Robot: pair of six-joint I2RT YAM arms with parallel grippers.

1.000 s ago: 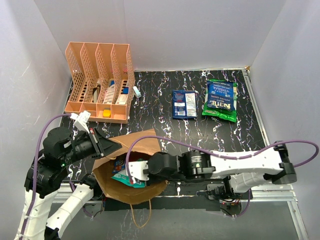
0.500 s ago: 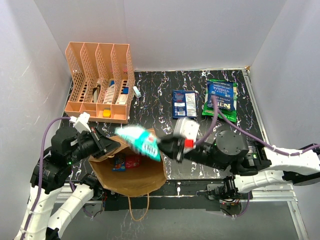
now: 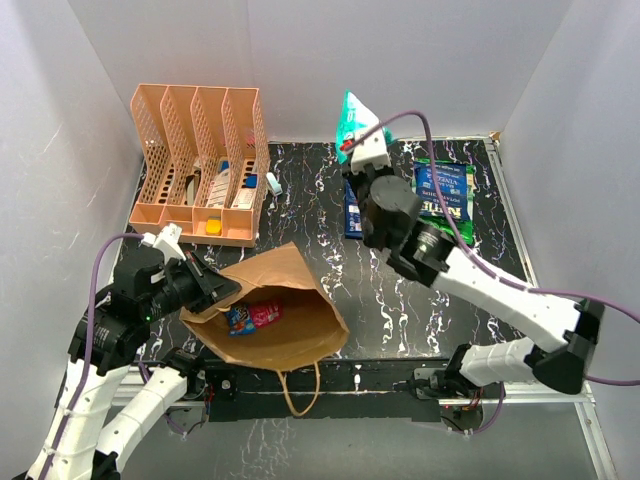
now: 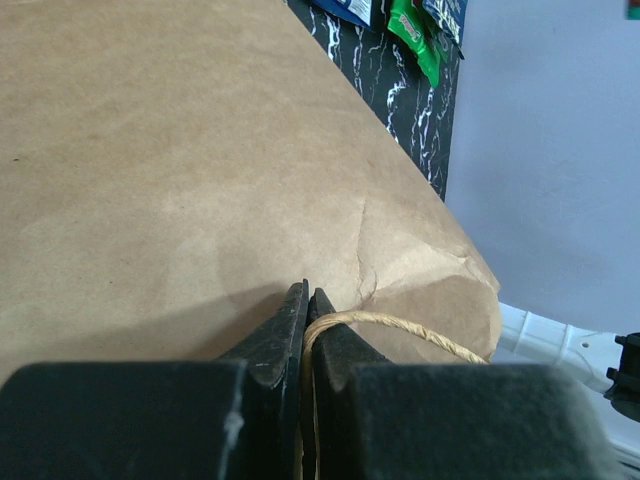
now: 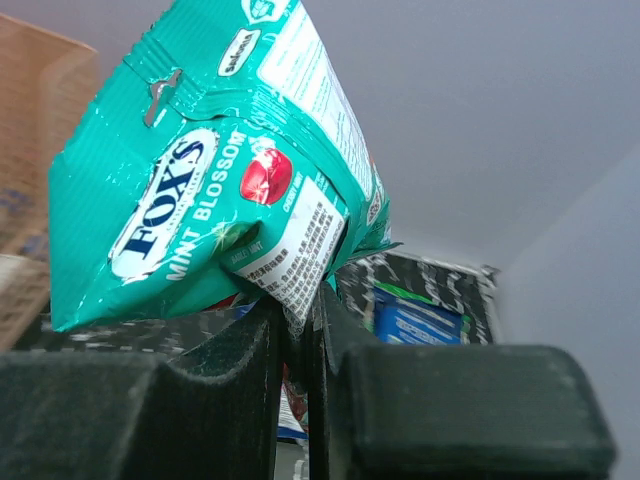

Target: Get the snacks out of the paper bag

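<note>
We were partway through the emptying. Our right gripper (image 3: 351, 147) was clamped on the lower edge of the teal packet (image 3: 353, 117), which hung in the air above the far side of the table, over the blue packet (image 3: 351, 208) and just left of the green packet (image 3: 450, 195), both already lying flat on the table. In the right wrist view the jaws sat tight on a corner of the packet's seam, so the hold looked thin but firm.

Our left gripper (image 3: 213, 291) was pinched shut on the rope handle of the bag (image 3: 295, 325); its wrist view showed the closed jaws over the paper with the handle (image 4: 400, 325) running out from between them. The bag lay at the near edge, mouth held open, with two small packets (image 3: 252, 316), one blue and one red, inside.

Next, we judged, the right arm had to lower the teal packet onto a bare spot near the other two and let go, then return for the pair in the bag. The left had to keep the mouth open.
</note>
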